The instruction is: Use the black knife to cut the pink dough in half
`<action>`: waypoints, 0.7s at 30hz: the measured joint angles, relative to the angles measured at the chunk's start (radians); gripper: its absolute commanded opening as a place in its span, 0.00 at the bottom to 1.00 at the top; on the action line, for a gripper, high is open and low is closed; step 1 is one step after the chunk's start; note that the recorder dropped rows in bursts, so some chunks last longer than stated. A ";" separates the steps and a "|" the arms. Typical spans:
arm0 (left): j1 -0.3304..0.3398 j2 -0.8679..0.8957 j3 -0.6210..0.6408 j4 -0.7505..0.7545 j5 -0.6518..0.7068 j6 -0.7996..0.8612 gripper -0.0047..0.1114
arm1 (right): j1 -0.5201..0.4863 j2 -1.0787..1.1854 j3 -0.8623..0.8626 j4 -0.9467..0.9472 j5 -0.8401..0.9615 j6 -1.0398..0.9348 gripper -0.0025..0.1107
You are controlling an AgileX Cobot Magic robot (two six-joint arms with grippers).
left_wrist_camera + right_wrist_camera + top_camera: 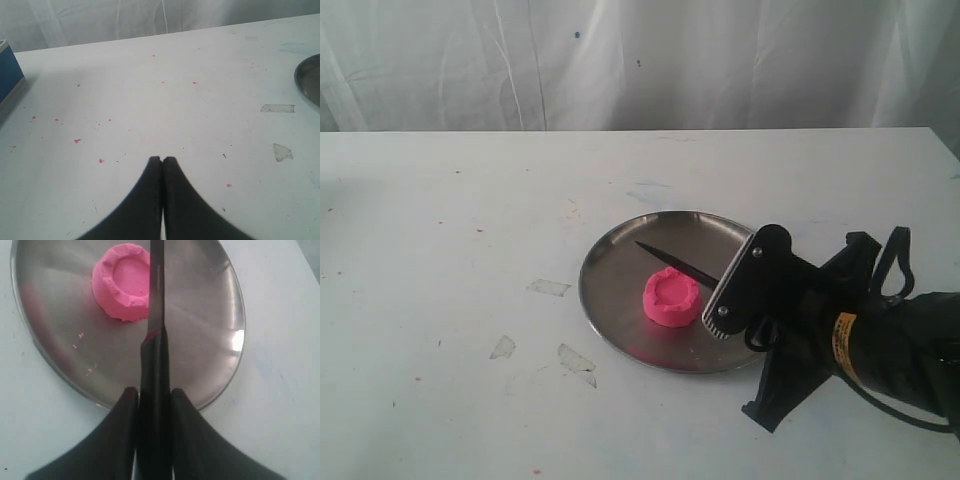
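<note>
Black knife [156, 315]: handle clamped in the right hand [154, 391], blade pointing straight out from it across the steel plate [610, 262].
Pink dough [671, 297]: whole, on the plate just ahead of that hand, with the blade crossing one edge, off-centre.
Left hand [162, 159]: closed, empty, well apart over the counter [450, 250].

My right claw [154, 396] grips the slim black knife [156, 300], blade alongside the pink dough [122, 282], 1 uncut dented puck on the plate [210, 340]
</note>
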 measured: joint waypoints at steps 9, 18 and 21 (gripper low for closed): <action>0.000 0.000 0.000 0.000 0.000 0.000 0.04 | 0.001 0.000 0.000 0.023 0.008 0.000 0.05; 0.000 0.000 0.000 0.000 0.000 0.000 0.04 | 0.007 0.018 0.000 0.023 -0.021 0.011 0.05; 0.000 0.000 0.000 0.000 0.000 0.000 0.04 | 0.008 0.046 0.000 0.023 -0.025 0.011 0.05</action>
